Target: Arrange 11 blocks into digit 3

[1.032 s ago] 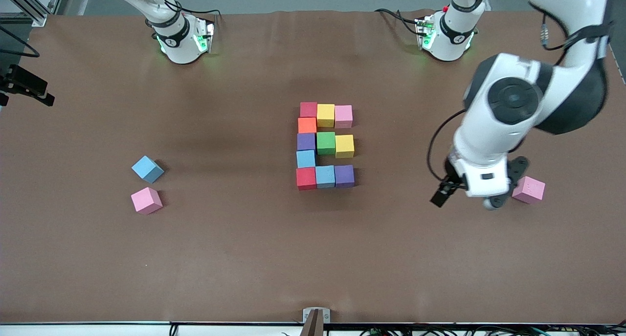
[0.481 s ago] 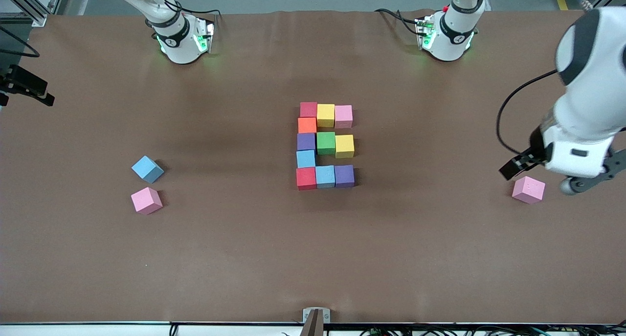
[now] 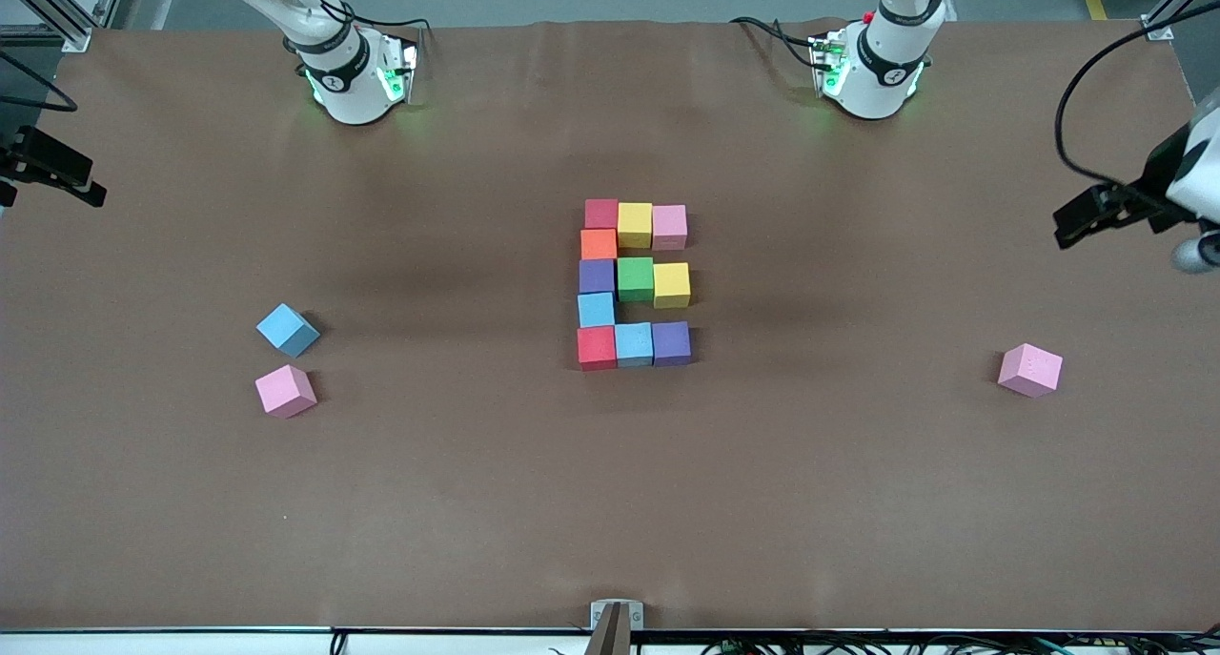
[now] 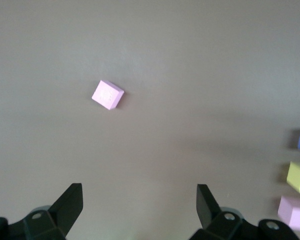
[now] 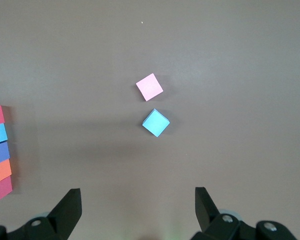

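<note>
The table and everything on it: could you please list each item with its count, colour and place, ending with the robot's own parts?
Digit 3: eleven touching cubes, two red, two yellow, two purple, two light blue, one orange, green, pink; table centre.
Spare pink block: one, alone toward the left arm's end.
Second pink block: one, toward the right arm's end.
Loose blue block: one, beside it, farther from the front camera.
Table: one, brown.
Left gripper: open, above the left arm's end.
Right gripper: open, above the right arm's end.
</note>
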### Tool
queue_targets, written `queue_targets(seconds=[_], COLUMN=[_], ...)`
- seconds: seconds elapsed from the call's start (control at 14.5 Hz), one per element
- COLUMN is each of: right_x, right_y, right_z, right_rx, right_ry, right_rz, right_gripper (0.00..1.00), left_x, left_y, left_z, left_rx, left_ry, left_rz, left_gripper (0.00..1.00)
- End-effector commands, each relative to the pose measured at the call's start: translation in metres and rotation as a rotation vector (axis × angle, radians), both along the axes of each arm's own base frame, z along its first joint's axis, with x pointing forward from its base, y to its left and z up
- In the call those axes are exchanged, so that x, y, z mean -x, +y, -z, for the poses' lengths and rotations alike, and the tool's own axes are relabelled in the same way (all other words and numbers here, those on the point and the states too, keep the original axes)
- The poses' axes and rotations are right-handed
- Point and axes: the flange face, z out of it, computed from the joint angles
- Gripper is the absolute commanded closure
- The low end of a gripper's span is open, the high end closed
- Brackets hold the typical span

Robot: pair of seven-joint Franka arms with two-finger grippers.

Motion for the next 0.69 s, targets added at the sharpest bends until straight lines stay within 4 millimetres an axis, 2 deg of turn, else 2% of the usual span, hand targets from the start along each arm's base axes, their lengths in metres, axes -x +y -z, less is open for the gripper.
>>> queue_targets(seconds=[0.0, 0.21, 0.34, 0.41, 0.62], right_x=[0.001, 0.001, 0.0, 0.001, 0.001], right_y=[0.0, 0.0, 0.0, 0.0, 0.0], right_z=[-0.002, -0.002, -0.002, -0.002, -0.002], right_rx=[0.003, 0.003, 0.003, 0.003, 0.003], right_ry=[0.001, 0.001, 0.0, 0.001, 0.001], right_rz=[-0.009, -0.009, -0.009, -0.009, -0.009], right_gripper=[0.0, 0.0, 0.0, 0.0, 0.0], left_x=[0.036, 0.042, 0.046, 0.05, 0.057], left_y=[0.006, -0.002, 0.0, -0.013, -0.017], left_z=[-0.005, 0.002, -0.003, -0.003, 0.0], left_rx=[0.037, 0.098, 0.118, 0.114, 0.105], left_ry=[0.007, 0.026, 0.016, 0.018, 0.002], left_rz=[0.046, 0.065, 0.057, 0.08, 0.082], left_gripper=[0.0, 0.0, 0.0, 0.0, 0.0])
